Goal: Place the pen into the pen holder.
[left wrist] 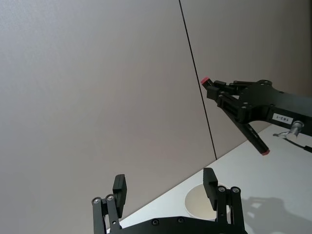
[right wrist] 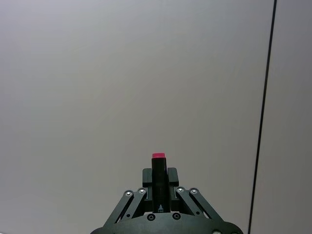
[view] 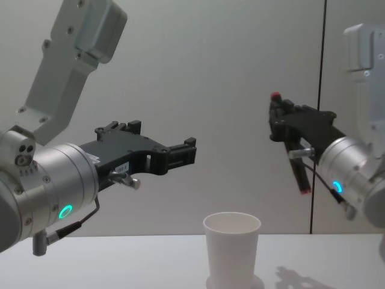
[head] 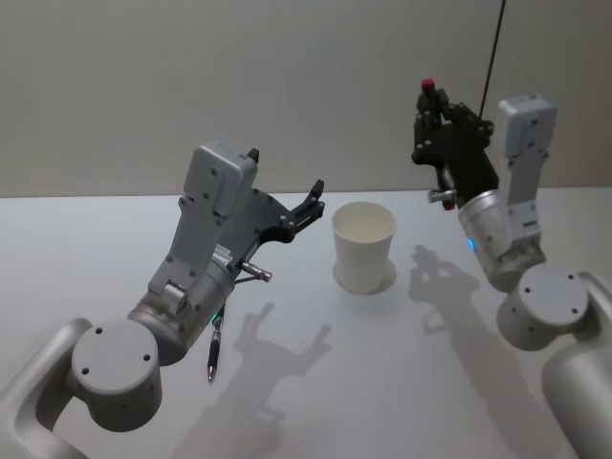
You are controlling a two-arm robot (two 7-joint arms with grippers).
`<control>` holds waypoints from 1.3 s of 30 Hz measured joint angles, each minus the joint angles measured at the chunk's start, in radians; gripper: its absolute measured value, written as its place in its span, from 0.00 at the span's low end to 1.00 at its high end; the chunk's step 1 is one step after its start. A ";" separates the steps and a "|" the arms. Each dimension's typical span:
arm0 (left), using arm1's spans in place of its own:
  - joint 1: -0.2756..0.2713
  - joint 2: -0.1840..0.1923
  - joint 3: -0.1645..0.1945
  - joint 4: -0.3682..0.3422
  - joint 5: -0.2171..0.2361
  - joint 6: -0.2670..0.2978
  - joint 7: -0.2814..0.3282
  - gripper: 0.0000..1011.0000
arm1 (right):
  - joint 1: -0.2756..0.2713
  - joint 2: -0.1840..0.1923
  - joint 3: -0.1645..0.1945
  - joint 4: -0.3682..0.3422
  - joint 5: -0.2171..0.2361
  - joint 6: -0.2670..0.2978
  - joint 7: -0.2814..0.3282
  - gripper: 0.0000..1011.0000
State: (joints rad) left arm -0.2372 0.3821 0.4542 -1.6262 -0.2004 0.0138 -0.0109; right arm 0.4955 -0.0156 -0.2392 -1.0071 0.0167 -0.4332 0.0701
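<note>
My right gripper [head: 435, 113] is raised above the table, to the right of and behind the pen holder, and is shut on the pen [view: 299, 171]. The pen [left wrist: 254, 138] is a black stick with red ends, held steeply tilted with one red end up [right wrist: 159, 157]. The pen holder [head: 363, 247] is a plain white cup standing upright and empty mid-table, also seen from the chest [view: 231, 247]. My left gripper [left wrist: 165, 180] hovers open with nothing in it, left of the cup and above rim height.
The white table [head: 86, 249] stretches out around the cup. A plain wall with a dark vertical seam [left wrist: 197, 83] rises close behind it. A thin dark cable end [head: 213, 352] hangs under my left wrist.
</note>
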 joint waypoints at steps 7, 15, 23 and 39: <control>0.000 0.000 0.000 0.000 0.000 0.000 0.000 0.99 | 0.052 -0.024 -0.010 0.113 -0.009 -0.109 0.004 0.16; 0.000 0.000 0.000 0.000 0.000 0.000 0.000 0.99 | 0.099 -0.046 -0.021 0.221 -0.016 -0.196 0.007 0.16; 0.000 0.000 0.000 0.000 0.000 0.000 0.000 0.99 | 0.152 -0.072 -0.030 0.351 -0.017 -0.299 0.009 0.16; 0.000 0.000 0.000 0.000 0.000 0.000 0.000 0.99 | 0.249 -0.114 -0.040 0.590 -0.016 -0.453 -0.002 0.16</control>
State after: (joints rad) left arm -0.2372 0.3821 0.4542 -1.6262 -0.2004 0.0138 -0.0109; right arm 0.7440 -0.1301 -0.2788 -0.4172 0.0003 -0.8859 0.0684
